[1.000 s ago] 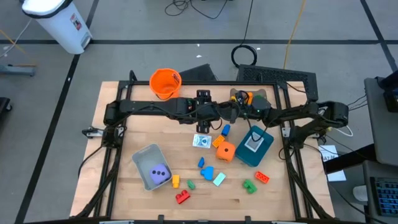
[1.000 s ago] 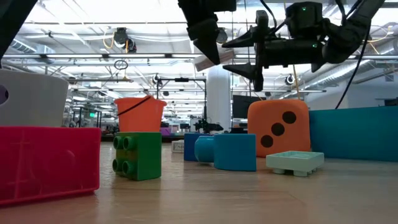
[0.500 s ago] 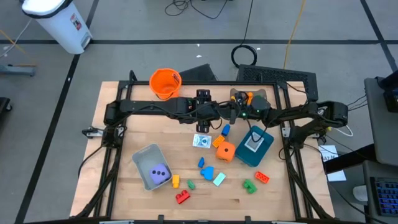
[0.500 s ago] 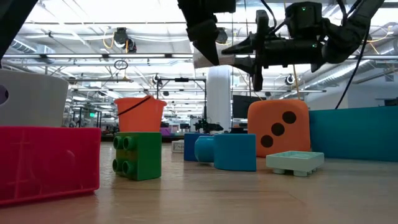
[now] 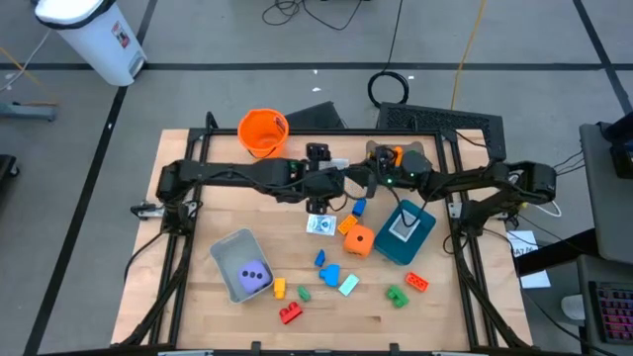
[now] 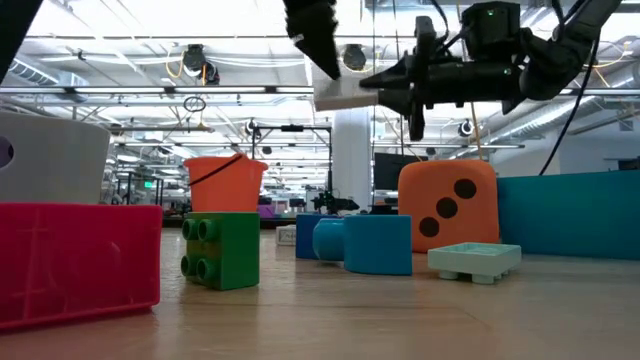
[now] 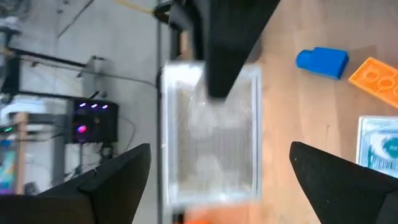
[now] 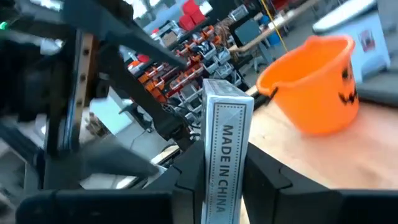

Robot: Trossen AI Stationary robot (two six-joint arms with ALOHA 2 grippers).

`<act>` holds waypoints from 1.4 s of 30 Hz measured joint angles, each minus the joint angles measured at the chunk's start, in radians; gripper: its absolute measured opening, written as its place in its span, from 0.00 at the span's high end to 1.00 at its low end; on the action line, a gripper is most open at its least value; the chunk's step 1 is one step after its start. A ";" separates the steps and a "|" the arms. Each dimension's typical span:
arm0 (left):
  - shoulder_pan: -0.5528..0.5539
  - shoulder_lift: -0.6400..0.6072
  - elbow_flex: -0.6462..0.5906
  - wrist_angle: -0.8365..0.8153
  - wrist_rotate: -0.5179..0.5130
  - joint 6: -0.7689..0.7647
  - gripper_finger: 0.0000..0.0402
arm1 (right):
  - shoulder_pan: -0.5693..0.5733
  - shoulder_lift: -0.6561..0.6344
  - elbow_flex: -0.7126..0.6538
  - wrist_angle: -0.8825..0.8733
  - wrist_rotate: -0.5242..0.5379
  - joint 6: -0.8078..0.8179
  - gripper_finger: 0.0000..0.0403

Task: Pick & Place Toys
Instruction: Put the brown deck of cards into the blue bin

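The right gripper (image 8: 221, 177), raised above the table, clamps the small white card box printed "MADE IN CHINA" (image 8: 224, 158) by its lower edge; the left gripper (image 7: 211, 186) faces it, fingers spread. Risk: the shallow edge hold may let the box tilt or slip if the left gripper's fingers knock it.

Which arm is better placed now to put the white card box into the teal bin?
The right arm. Its right tool is shut on the card box, while the left tool stands open and apart from it. The teal bin lies on the right arm's side of the table.
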 joint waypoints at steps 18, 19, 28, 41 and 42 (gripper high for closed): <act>0.026 -0.214 0.001 -0.304 -0.039 -0.435 0.02 | 0.309 -0.383 0.000 -0.575 0.604 -1.104 0.84; 0.031 -0.211 0.001 -0.304 -0.031 -0.436 0.02 | 0.348 -0.390 0.000 -0.586 0.668 -1.162 0.84; 0.076 -0.182 -0.099 -0.210 0.079 -0.435 0.02 | 0.647 -0.402 0.000 -0.685 1.228 -1.533 0.83; 0.128 -0.181 -0.414 0.026 0.211 -0.450 0.02 | 0.894 -0.539 0.041 -0.644 1.601 -1.641 0.84; 0.130 -0.182 -0.424 0.047 0.234 -0.450 0.02 | 0.900 -0.557 0.058 -0.644 1.607 -1.637 0.84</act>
